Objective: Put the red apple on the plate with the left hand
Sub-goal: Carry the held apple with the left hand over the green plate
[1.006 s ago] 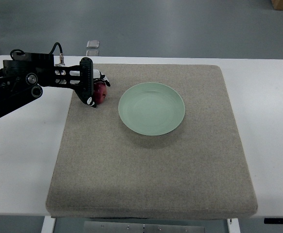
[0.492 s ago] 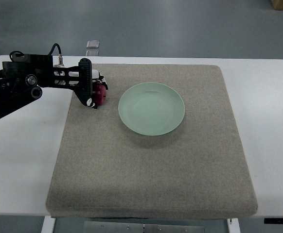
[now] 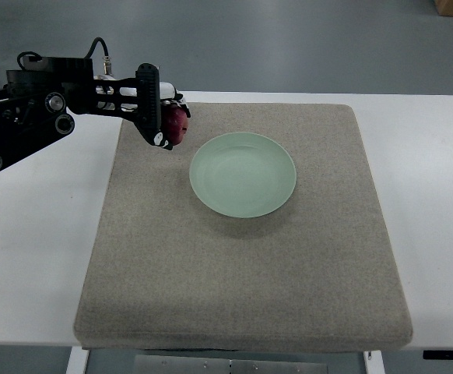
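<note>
In the upper left of the frame, the left hand [image 3: 158,113] has its fingers closed around the red apple [image 3: 176,124], holding it just left of the green plate [image 3: 243,174], ready to carry it over.

The left robot hand [image 3: 160,117], reaching in from the left edge, has its fingers closed round the red apple [image 3: 176,125] above the far left corner of the grey mat [image 3: 242,257]. Just right of it, the pale green plate [image 3: 243,174] lies on the mat, which covers the white counter [image 3: 32,257].
</note>
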Motion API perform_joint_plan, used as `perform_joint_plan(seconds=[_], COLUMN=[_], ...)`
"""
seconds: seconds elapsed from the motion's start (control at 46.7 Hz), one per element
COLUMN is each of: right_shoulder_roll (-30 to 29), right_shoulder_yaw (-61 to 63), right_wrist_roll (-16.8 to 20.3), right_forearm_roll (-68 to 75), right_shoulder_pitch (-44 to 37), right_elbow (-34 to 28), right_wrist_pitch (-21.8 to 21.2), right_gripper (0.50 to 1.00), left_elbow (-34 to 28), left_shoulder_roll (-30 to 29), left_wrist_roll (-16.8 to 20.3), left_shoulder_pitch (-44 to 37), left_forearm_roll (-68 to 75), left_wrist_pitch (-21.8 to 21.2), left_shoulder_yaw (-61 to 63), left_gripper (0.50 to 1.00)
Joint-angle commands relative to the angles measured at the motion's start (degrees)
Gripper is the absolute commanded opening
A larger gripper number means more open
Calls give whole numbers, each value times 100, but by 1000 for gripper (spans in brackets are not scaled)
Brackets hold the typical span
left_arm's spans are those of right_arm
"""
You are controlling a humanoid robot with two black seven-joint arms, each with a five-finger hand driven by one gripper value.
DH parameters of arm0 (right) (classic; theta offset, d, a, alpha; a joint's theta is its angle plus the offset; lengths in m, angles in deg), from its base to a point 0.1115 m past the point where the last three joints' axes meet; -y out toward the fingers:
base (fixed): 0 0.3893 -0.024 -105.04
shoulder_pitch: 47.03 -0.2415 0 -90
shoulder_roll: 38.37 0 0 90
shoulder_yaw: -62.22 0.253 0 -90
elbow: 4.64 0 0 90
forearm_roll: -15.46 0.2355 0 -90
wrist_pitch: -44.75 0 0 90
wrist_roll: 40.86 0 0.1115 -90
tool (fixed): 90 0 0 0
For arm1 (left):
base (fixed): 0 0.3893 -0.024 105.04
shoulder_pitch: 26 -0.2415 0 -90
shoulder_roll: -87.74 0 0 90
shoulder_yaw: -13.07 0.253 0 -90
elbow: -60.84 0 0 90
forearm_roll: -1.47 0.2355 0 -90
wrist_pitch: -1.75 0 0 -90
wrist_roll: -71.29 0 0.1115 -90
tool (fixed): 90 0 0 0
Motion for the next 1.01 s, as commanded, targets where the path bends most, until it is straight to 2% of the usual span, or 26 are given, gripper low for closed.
perform_joint_plan(seconds=[0.0,0.556,0.984], right_shoulder_roll=[0,0,0], right_shoulder_yaw=[0,0,0], right_wrist_roll=[0,0,0], right_forearm_roll=[0,0,0], right_shoulder_pitch=[-1,-1,-1], right_elbow=[-1,-1,-1], right_wrist_pitch=[0,0,0], right_gripper=[930,930,930], left_elbow=[146,191,85], left_shoulder_roll=[114,1124,1142], left_wrist_roll=[6,6,6], left_shoulder_pitch=[79,124,45], left_forearm_roll=[2,63,72], left_wrist_pitch=[24,50,59], left_shoulder_yaw=[5,84,383], left_gripper=[500,500,500])
